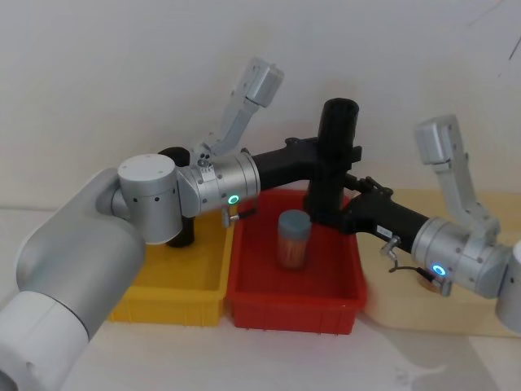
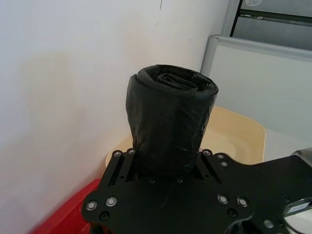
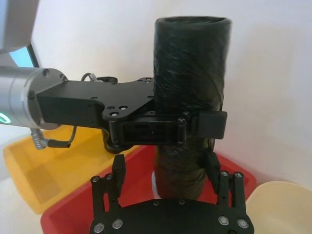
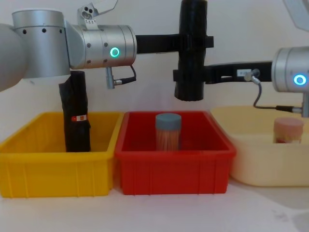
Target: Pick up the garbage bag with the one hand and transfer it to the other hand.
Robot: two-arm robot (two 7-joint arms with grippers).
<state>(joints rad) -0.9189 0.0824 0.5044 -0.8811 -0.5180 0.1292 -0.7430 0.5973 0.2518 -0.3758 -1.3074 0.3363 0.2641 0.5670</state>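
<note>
The garbage bag [image 4: 189, 92], a plain black roll, hangs upright in the air above the red bin [image 4: 174, 159]. My left gripper [image 4: 193, 42], on the arm with the green ring light, is shut on the roll's upper middle [image 3: 190, 63]. My right gripper [image 3: 165, 168], on the arm with the blue ring light, is open around the roll's lower part. One finger [image 3: 210, 165] lies close beside the roll, and the other finger [image 3: 119, 169] stands a gap away. In the head view the bag [image 1: 338, 114] rises between both grippers.
A yellow bin [image 4: 53, 169] on the left holds another black roll with a red-and-white sticker [image 4: 76, 116]. A toothpick jar [image 4: 168, 131] stands in the red bin under the bag. The cream basin [image 4: 260, 169] on the right holds a pink-lidded jar [image 4: 288, 130].
</note>
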